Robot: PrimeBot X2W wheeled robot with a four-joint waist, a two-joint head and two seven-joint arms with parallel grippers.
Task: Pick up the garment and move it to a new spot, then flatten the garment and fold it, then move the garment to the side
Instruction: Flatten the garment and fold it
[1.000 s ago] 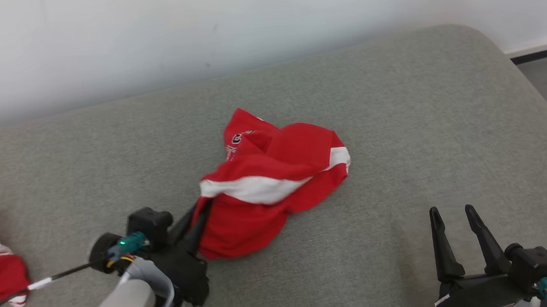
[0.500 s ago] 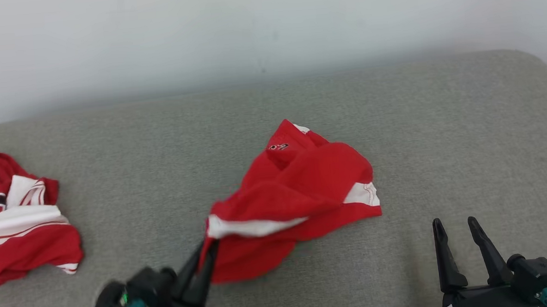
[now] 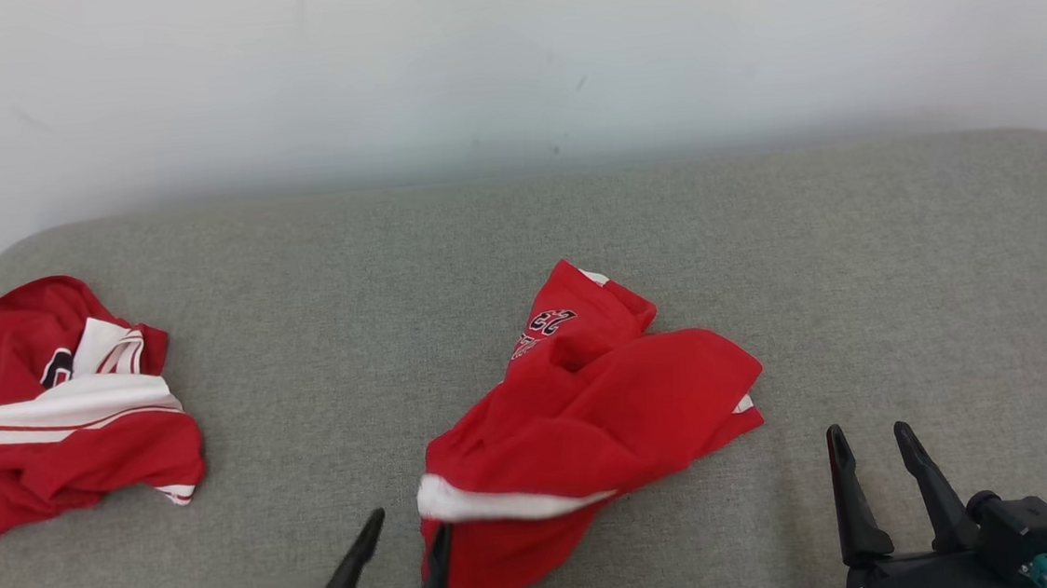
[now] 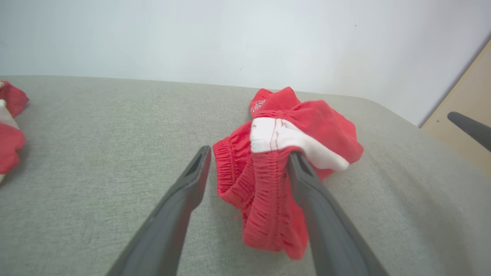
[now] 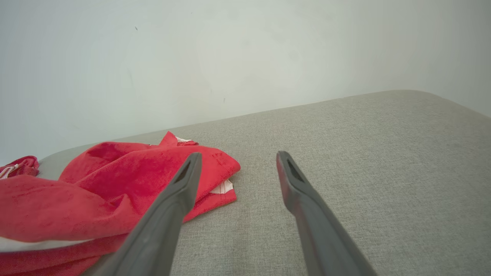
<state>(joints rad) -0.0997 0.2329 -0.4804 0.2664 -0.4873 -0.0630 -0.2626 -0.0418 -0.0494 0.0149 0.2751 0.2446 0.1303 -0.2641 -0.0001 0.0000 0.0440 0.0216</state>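
One crumpled red garment (image 3: 607,409), white-striped

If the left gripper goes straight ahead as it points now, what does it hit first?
The red garment: its bunched waistband lies between the open fingers of the left gripper, touching one. Likely almost at once, though depth is unclear.

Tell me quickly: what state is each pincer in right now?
Left pincer: open, gripping nothing; the crumpled red-and-white cloth garment lies loose by it.
Right pincer: open, empty.
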